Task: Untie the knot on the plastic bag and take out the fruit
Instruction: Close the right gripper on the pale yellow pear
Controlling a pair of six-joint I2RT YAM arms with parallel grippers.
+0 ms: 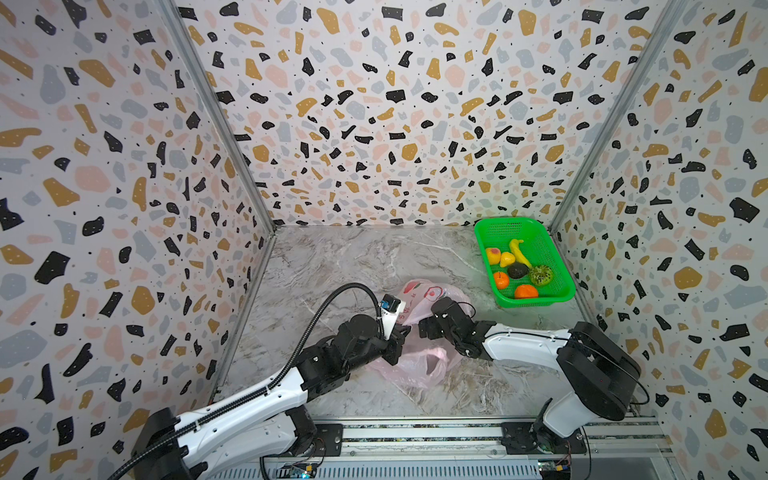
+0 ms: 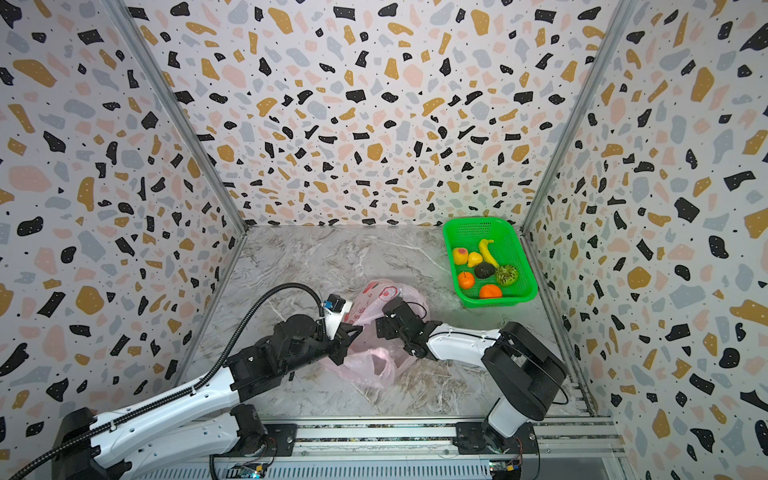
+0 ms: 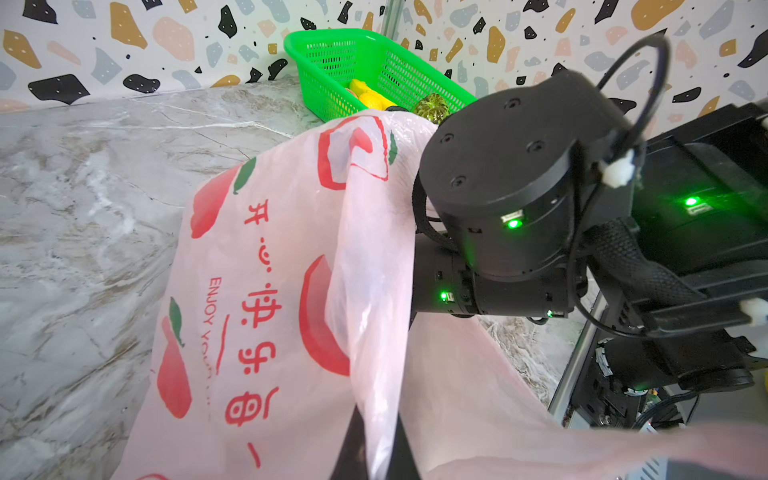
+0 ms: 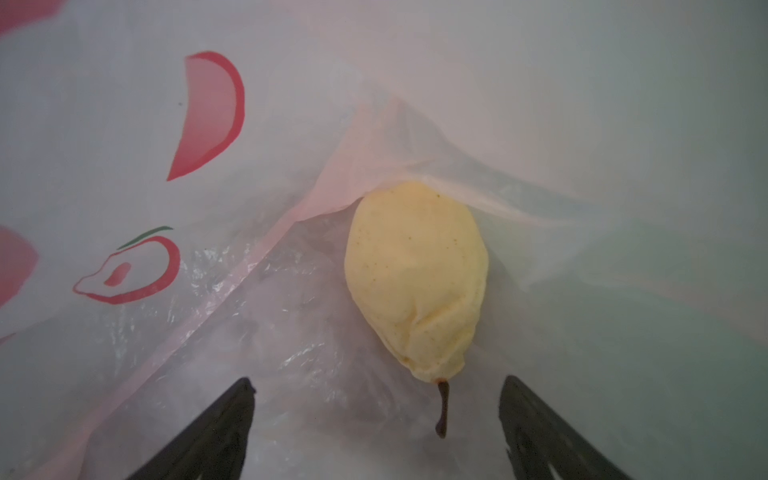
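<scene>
In both top views the left arm (image 1: 249, 399) comes in from around 7 o'clock and stretches low toward 2 o'clock, with the left wrist (image 1: 361, 332) slightly bent. Its left gripper (image 1: 400, 336) is pinched tight on a fold of the plastic bag (image 1: 415, 365). The right arm (image 1: 523, 345) is based at 5 o'clock, elbow raised, forearm running toward 9 o'clock and the right wrist (image 1: 446, 318) tipped downward. In the wrist view the right gripper (image 4: 377, 379) is inside the bag, jaws spread wide. The two grippers sit near each other, the left one at 9 o'clock of the right.
</scene>
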